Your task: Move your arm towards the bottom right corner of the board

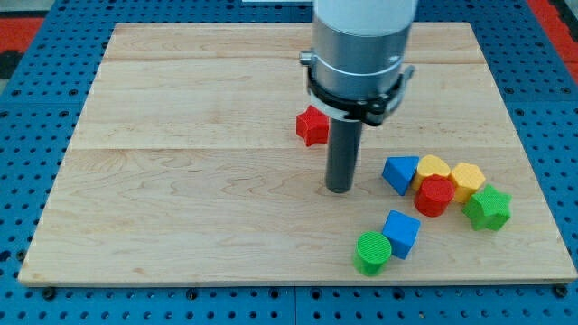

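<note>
Board corner at the view's bottom right (551,271) lies well right of my tip (340,190), which holds nothing. Nearest right: blue triangular block (400,172). Below-right: blue cube (401,233), green cylinder (372,252). Behind: red star (312,125).

The arm (361,45) is cut off by the view's top edge. Its collar hides part of the red star block (312,125). The red cylinder (434,195) covers the lower part of the yellow heart block (433,167).

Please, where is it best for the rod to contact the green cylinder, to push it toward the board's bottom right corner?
Probably its upper-left side. The green cylinder touches the blue cube at its upper right, so my tip, now up-left of both, may also push the cube.
</note>
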Controlling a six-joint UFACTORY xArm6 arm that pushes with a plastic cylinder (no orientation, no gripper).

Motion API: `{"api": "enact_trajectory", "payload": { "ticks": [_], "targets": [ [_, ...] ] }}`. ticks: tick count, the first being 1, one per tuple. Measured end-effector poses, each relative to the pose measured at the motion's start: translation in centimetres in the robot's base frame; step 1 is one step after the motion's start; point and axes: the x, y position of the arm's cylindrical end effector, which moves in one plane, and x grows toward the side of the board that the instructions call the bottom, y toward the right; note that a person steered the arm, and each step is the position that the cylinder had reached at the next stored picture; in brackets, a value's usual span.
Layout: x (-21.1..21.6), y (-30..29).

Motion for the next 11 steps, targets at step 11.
{"api": "enact_trajectory", "payload": {
  "ticks": [11],
  "targets": [
    [11.3, 11.6]
  ]
}}
